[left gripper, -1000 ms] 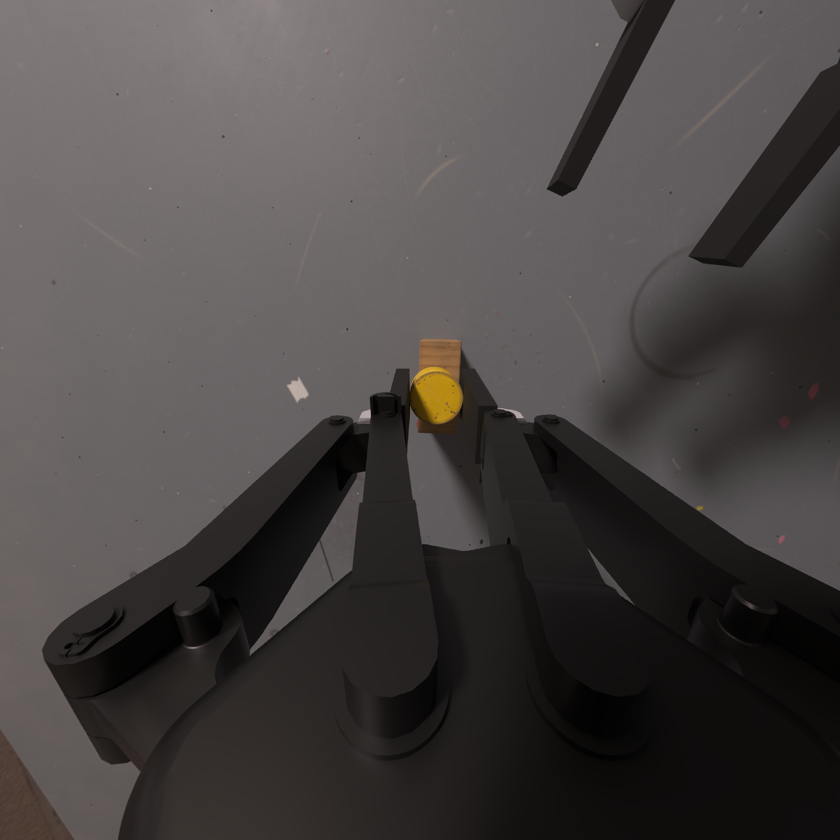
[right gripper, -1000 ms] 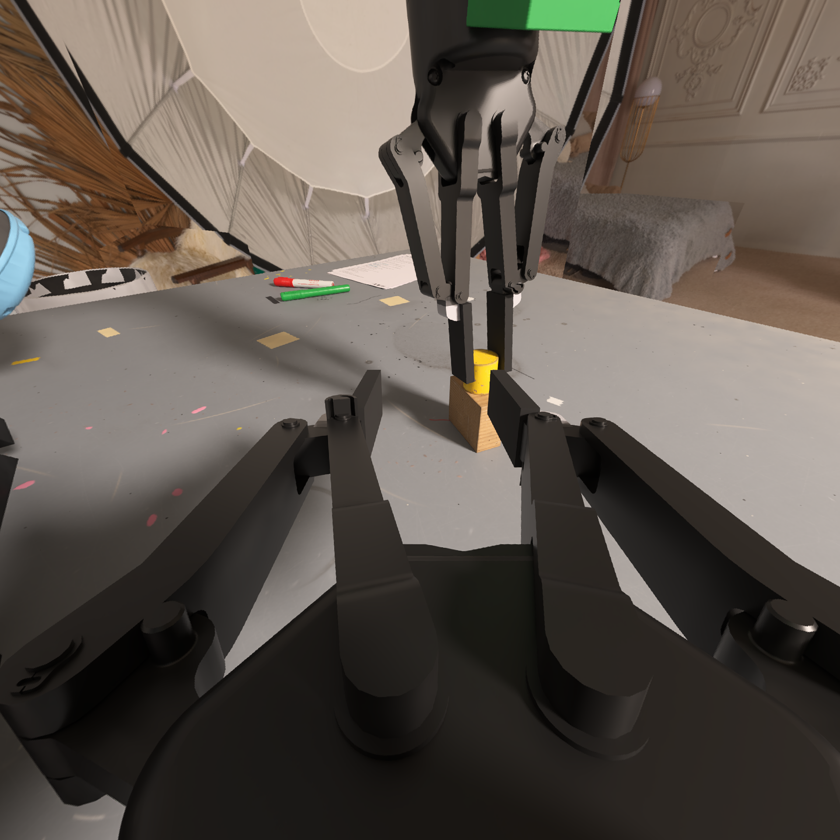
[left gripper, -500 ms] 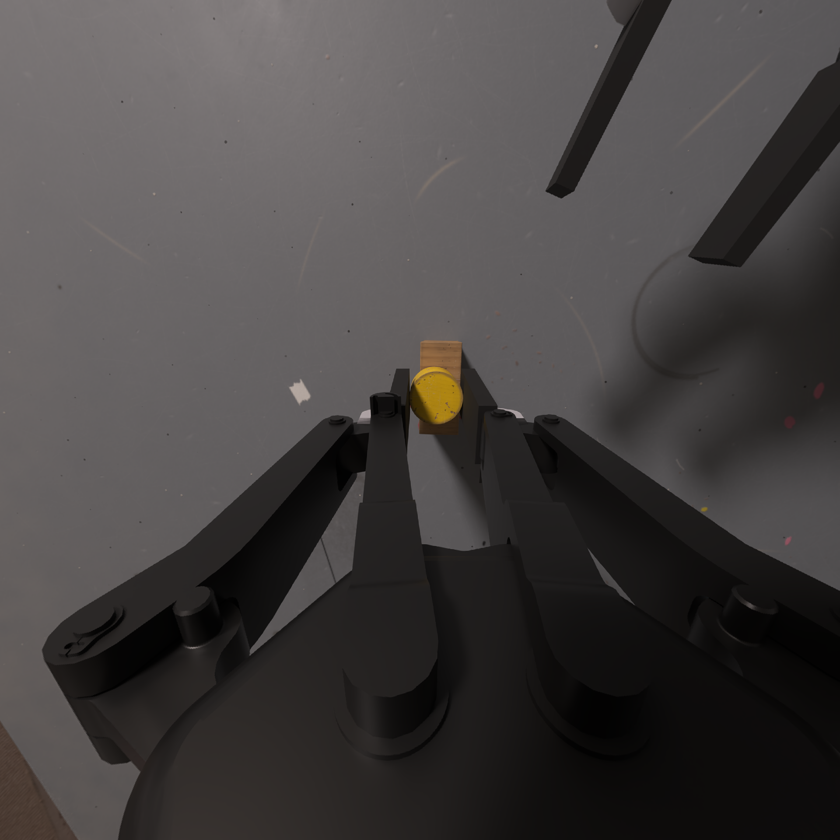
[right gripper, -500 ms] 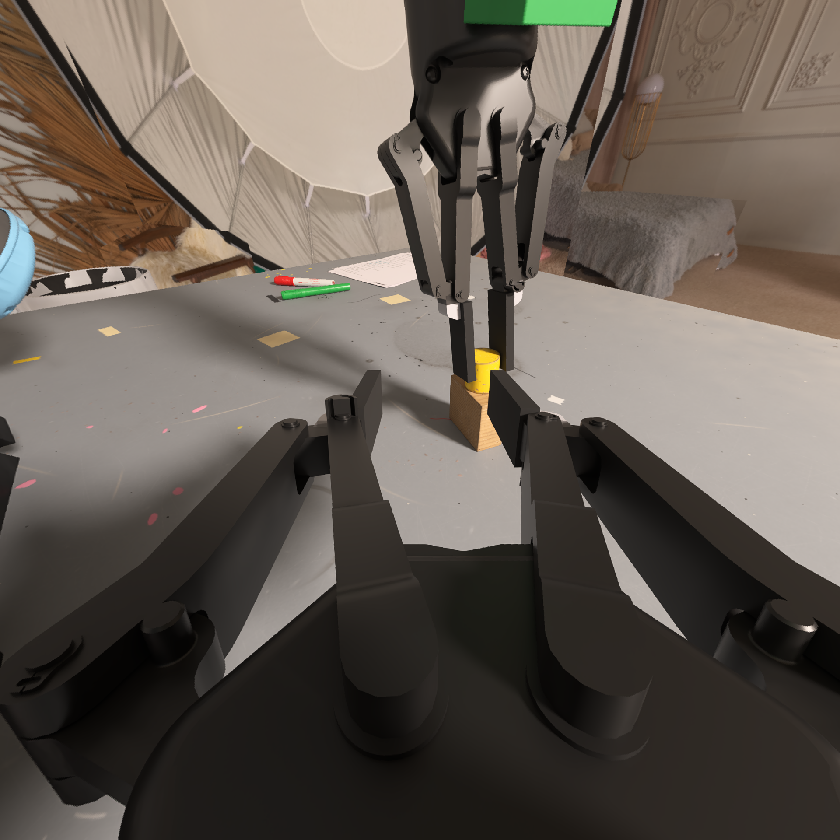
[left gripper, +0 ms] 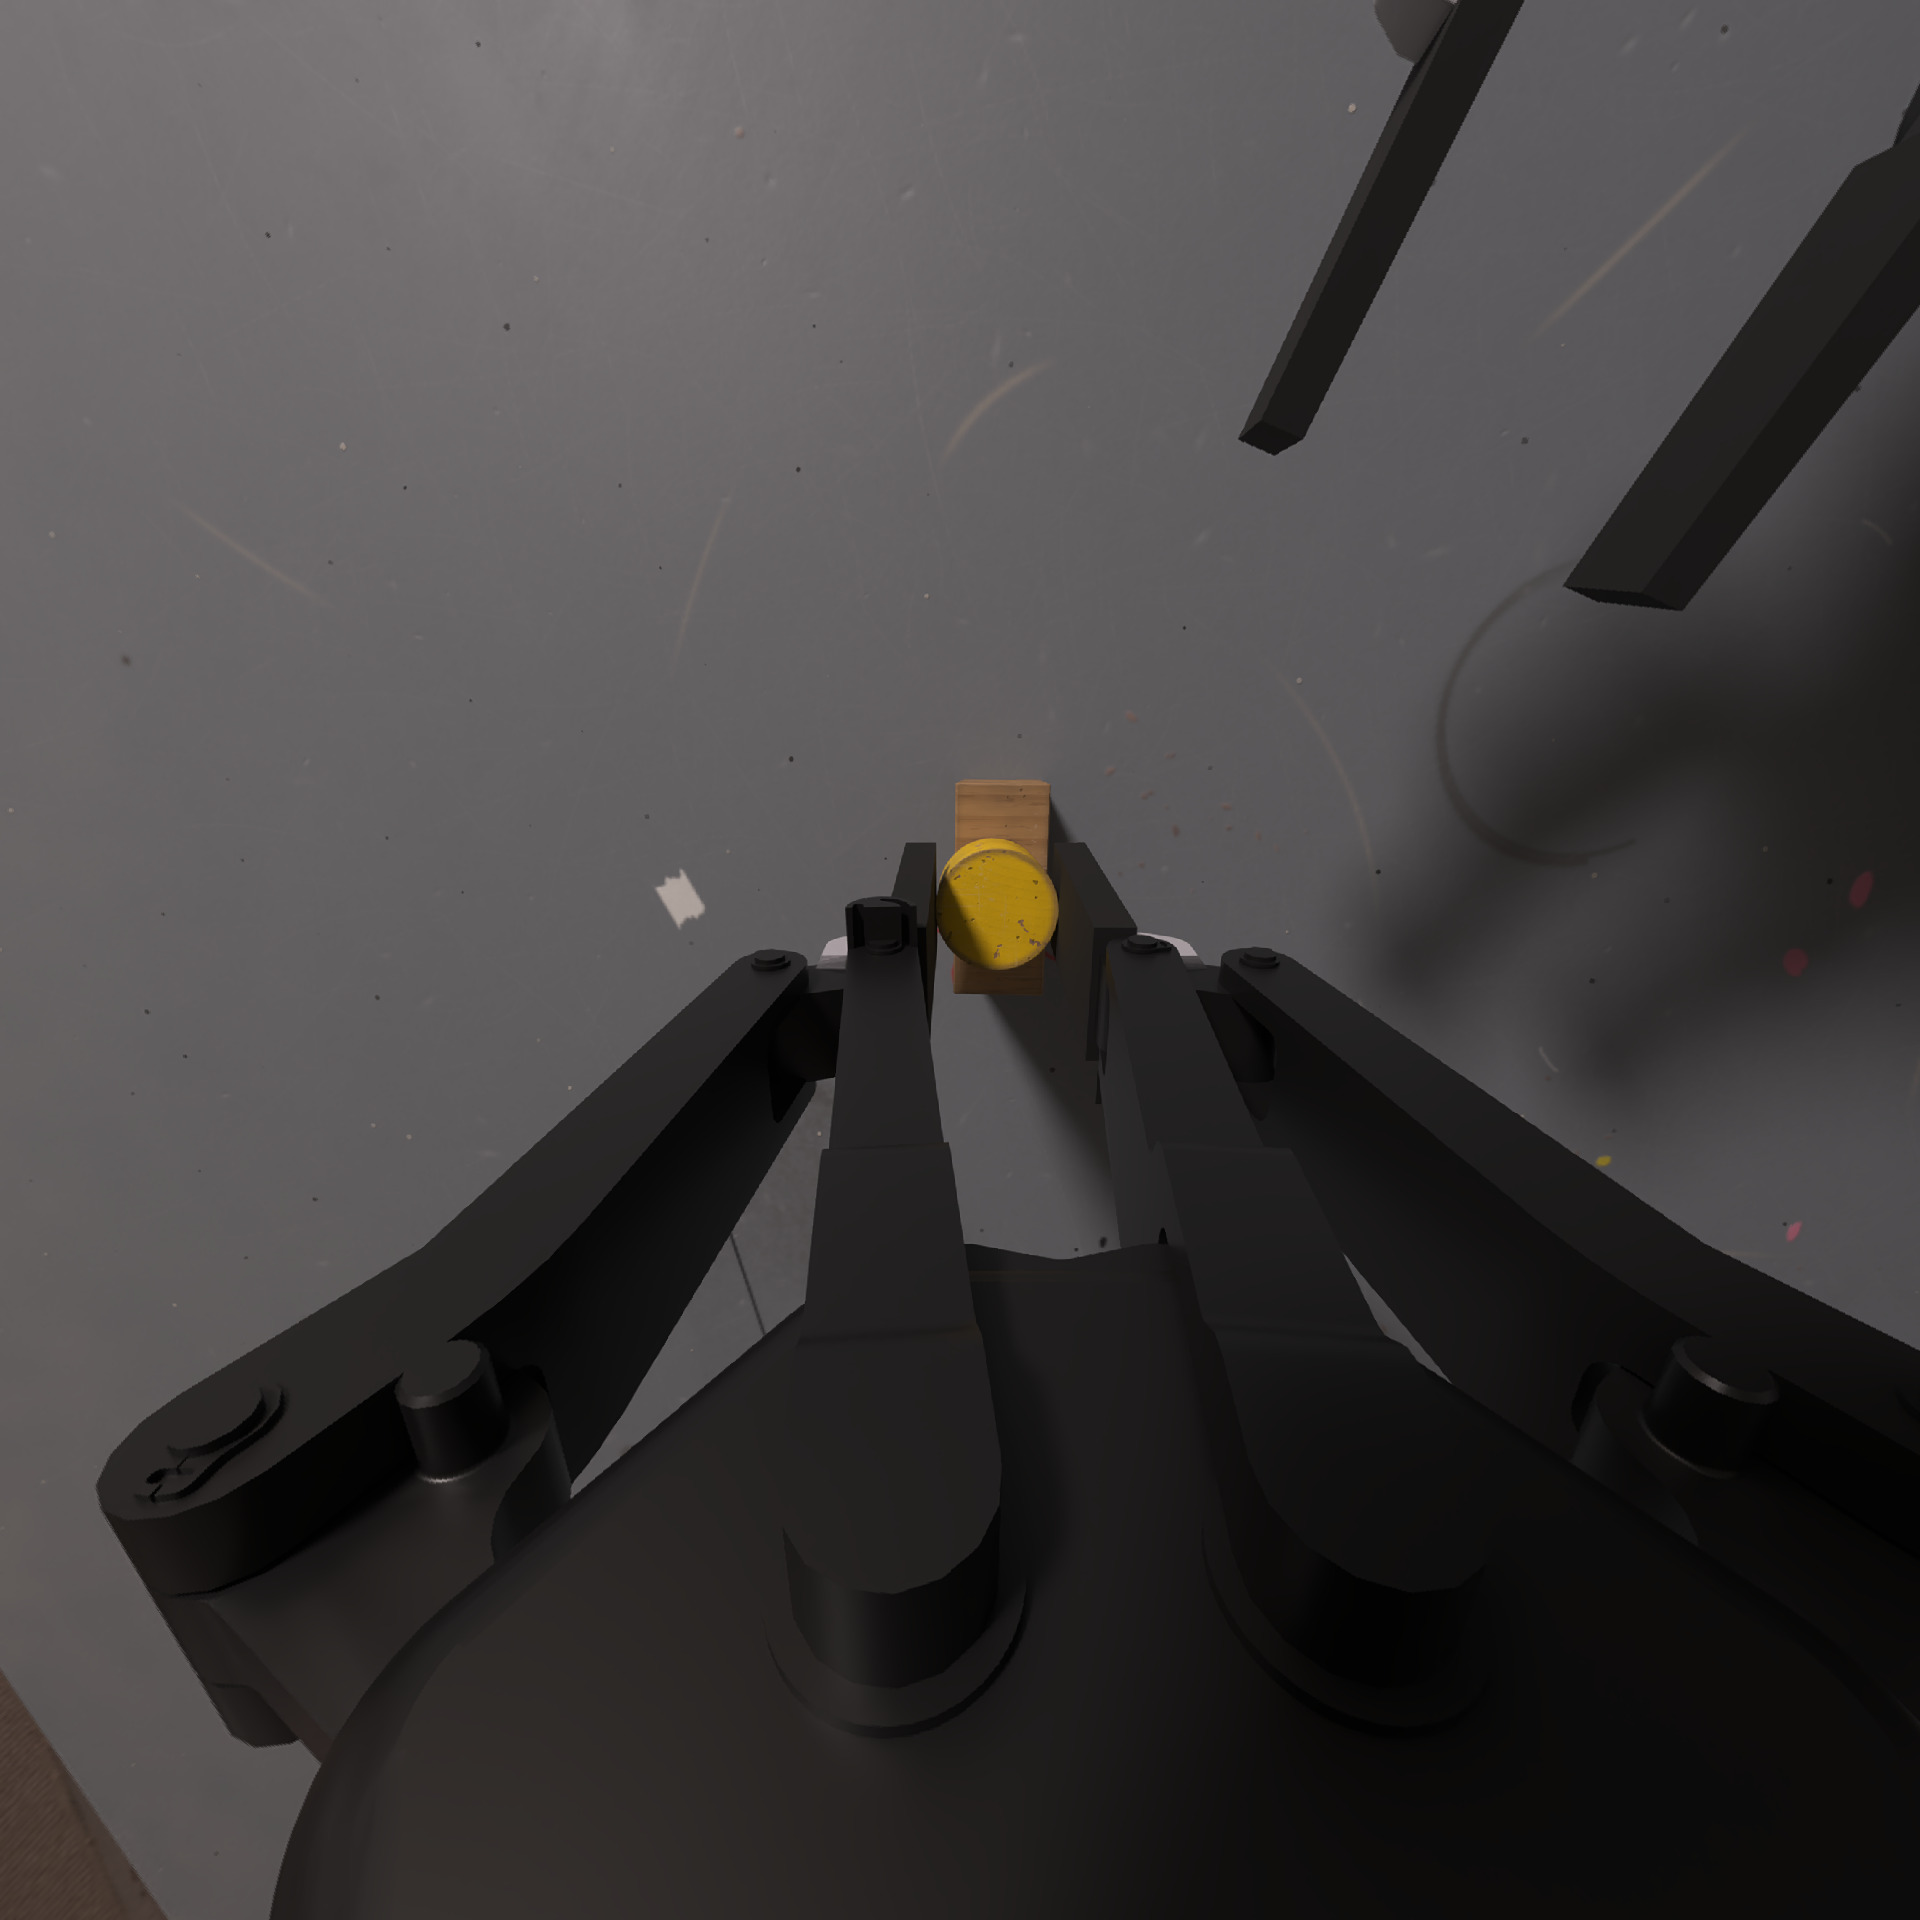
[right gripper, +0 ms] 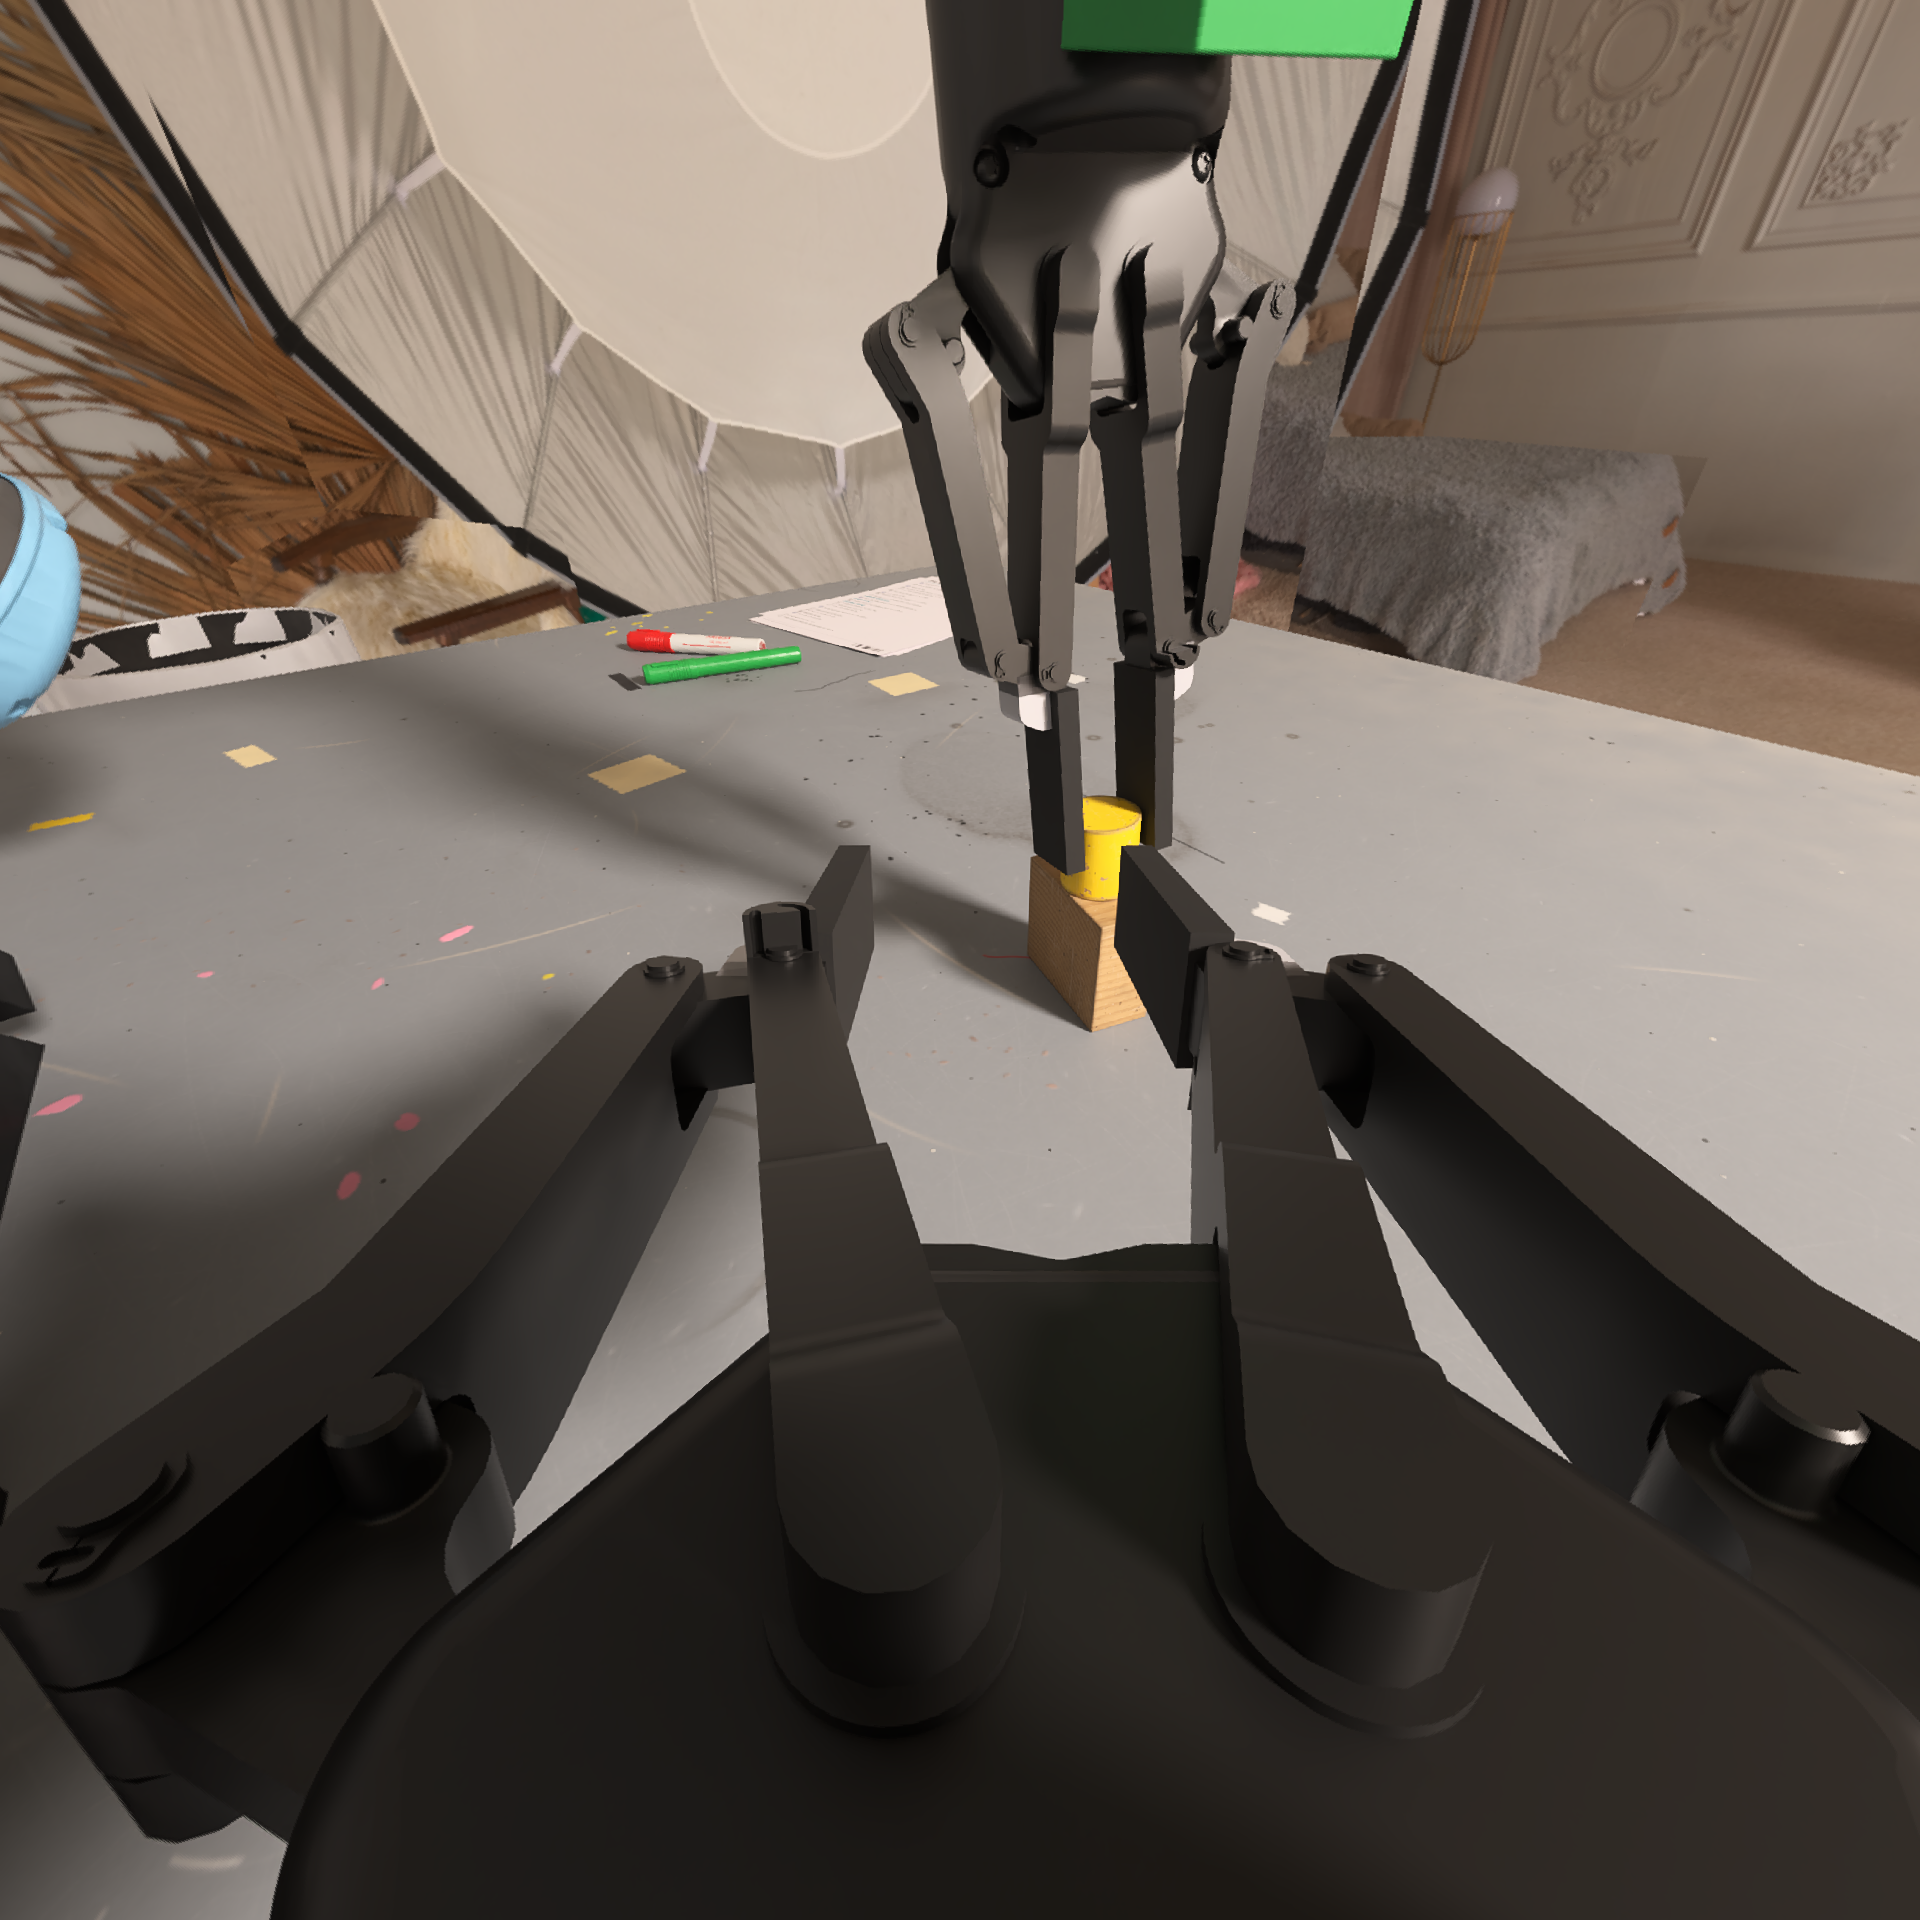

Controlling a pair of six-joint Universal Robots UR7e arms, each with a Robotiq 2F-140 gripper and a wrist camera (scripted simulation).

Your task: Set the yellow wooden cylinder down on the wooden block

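Two black fingers of the left end effector point(left gripper: 995, 906) clench the yellow wooden cylinder point(right gripper: 1110, 860) — it stands upright on the wooden block point(right gripper: 1081, 964), which rests on the grey worktop point(right gripper: 520, 894). Nearby, the right end effector point(right gripper: 992, 940) hangs released, fingers spread, just beside the block.

Cylinder point(right gripper: 1110, 858) stands on block point(right gripper: 1081, 961), mid-table point(right gripper: 416, 883); two markers point(right gripper: 717, 655) and paper point(right gripper: 862, 615) lie at the far back.
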